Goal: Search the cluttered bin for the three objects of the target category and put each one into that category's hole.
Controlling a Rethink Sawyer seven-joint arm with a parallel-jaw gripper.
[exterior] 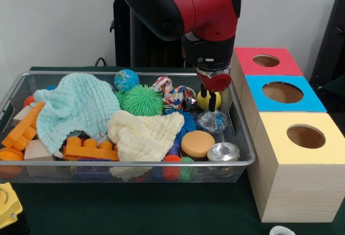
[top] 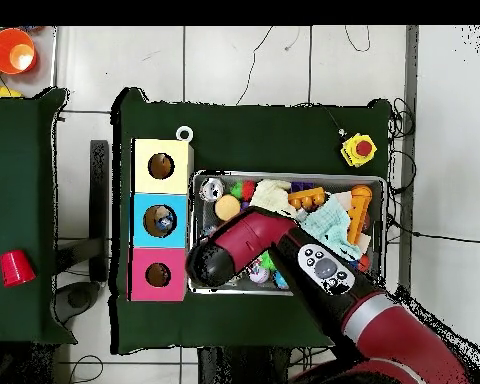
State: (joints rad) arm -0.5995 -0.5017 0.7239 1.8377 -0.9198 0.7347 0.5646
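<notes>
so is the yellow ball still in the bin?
In. The yellow ball sits inside the wire bin, under the gripper.

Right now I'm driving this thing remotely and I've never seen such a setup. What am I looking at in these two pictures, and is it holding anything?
The red and black machine is a robot arm. One picture faces it across the table; the other looks straight down from above.

On the green table stands a wire bin full of clutter: a mint cloth, a cream cloth, a spiky green ball, a small globe ball, orange building blocks, a round orange lid and a metal tin.

Beside the bin are three wooden boxes, each with a round hole on top: red box, blue box, yellow box.

The gripper hangs low at the bin's end nearest the boxes, its black fingers right by a yellow ball. I can't tell whether it is actually clamped.
</notes>
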